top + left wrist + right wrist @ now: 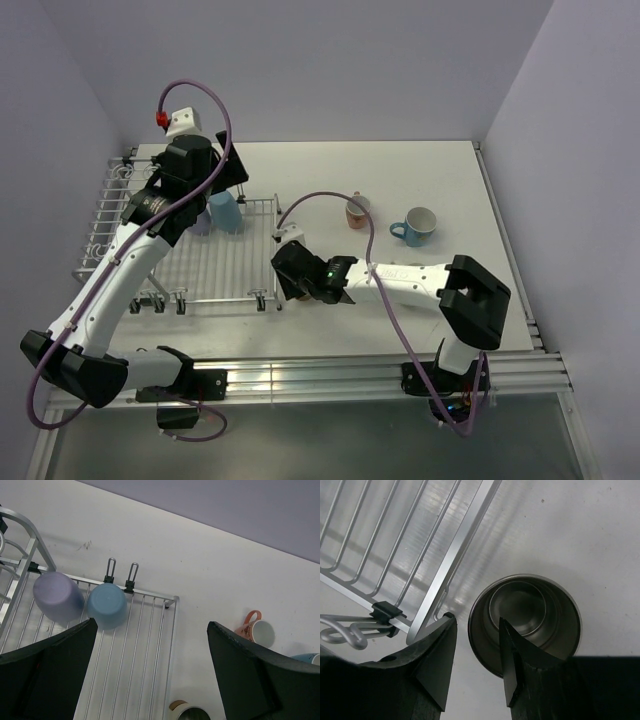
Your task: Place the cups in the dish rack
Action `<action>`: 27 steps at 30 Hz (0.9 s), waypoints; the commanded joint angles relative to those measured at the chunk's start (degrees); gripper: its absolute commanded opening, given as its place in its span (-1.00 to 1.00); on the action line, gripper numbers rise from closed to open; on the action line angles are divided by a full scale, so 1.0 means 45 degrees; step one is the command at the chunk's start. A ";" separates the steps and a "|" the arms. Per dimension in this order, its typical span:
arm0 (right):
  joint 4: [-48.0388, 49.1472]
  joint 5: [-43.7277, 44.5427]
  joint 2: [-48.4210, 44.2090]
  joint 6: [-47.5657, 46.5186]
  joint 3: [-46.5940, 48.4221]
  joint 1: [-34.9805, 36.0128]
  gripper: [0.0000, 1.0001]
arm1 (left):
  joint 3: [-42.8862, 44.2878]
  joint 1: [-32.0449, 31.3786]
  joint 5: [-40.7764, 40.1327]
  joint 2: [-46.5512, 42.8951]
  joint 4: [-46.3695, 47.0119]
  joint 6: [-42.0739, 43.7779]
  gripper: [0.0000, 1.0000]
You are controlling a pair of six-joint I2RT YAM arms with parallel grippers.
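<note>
Two upside down in the dish rack, lavender cup beside blue cup, left gripper spread wide, empty, right gripper unclamped, straddling steel cup rim

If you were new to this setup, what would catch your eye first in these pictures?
The right gripper straddles the wall of the steel cup, upright on the table just beside the dish rack. At the rack's far edge, a lavender cup and a blue cup sit upside down, side by side.

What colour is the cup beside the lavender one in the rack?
The cup is blue; clearest in the left wrist view.
</note>
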 commanded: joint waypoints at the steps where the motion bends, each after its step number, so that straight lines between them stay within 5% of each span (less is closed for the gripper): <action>1: -0.0123 0.0218 0.0352 -0.0190 0.0696 0.0092 -0.07 | 0.0242 -0.0067 0.0266 -0.0205 0.0220 0.0244 0.98; 6: -0.0415 0.0335 0.0977 -0.0151 0.1067 0.0072 -0.21 | 0.0222 -0.0048 0.0325 -0.0185 0.0259 0.0283 0.98; 14: -0.1098 0.0997 0.0609 -0.0014 0.1224 0.0033 -0.97 | 0.0105 -0.0067 0.0793 -0.0146 0.0357 0.0302 0.98; 23: -0.1705 0.0746 -0.2686 0.0396 0.0268 -0.1137 -1.00 | 0.0085 -0.0028 0.2021 -0.0399 0.0629 0.0302 0.98; 27: -0.0831 -0.0734 -0.4643 0.0571 -0.0298 -0.2405 -1.00 | -0.0012 0.0147 0.4338 -0.0537 0.1098 0.0205 0.98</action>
